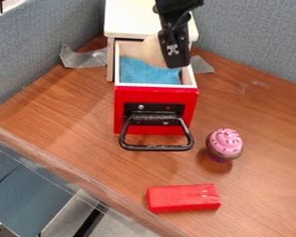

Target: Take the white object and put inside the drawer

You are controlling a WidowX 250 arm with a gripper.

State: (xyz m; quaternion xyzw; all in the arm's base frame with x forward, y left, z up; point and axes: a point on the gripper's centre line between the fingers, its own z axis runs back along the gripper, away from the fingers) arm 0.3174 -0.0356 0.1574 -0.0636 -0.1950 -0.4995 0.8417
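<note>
My black two-finger gripper (175, 61) hangs over the open, red-fronted wooden drawer (156, 94), its grip one I cannot tell, as the rounded off-white object (151, 52) appears just left, at the drawer's far part.

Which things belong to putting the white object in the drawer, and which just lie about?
Job: cream rounded object; open red wooden drawer; black end effector.

Lying about: pink and brown toy cupcake; red rectangular block; grey tape; blue cloth.

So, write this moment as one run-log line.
drawer open; blue cloth inside; gripper over drawer; pale object at gripper, grip unclear; cupcake, red block outside
</note>
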